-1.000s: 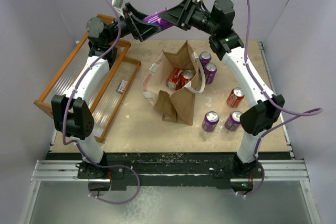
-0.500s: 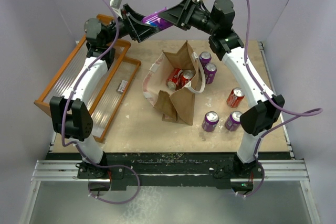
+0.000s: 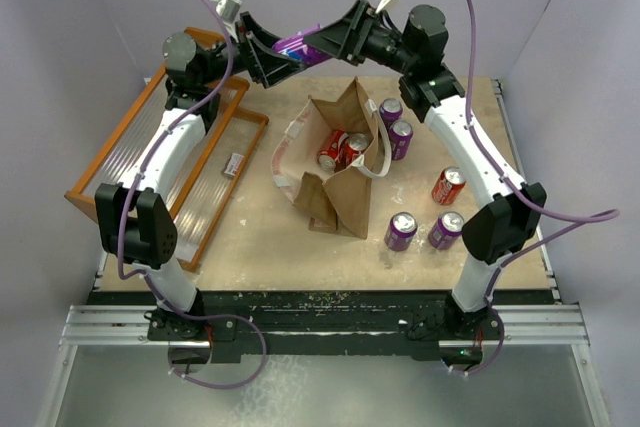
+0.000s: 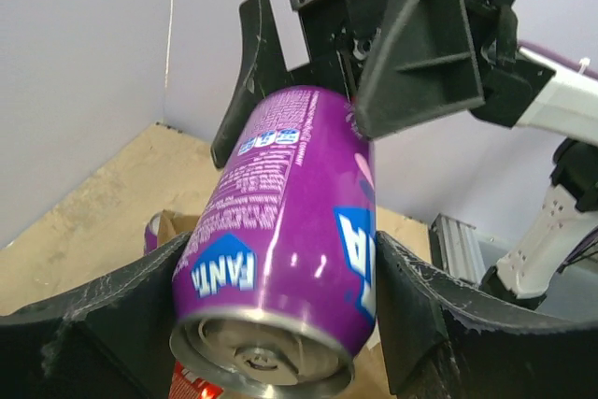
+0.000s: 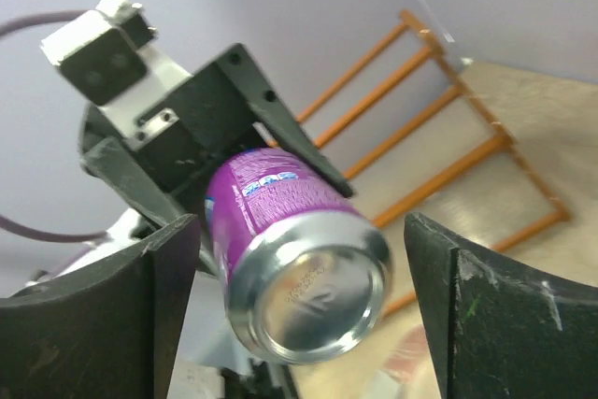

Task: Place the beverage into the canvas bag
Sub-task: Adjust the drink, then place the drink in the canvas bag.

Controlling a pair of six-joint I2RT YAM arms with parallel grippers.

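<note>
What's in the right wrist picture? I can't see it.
A purple aluminium drink can, silver end toward the camera, is held by the left gripper. The right gripper has its two black fingers open either side, not touching it. An orange slatted rack lies behind.

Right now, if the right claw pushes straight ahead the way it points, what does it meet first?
The purple Fanta aluminium can between the open fingers of the right claw, gripped by the left claw just beyond; depth past that is unclear.
</note>
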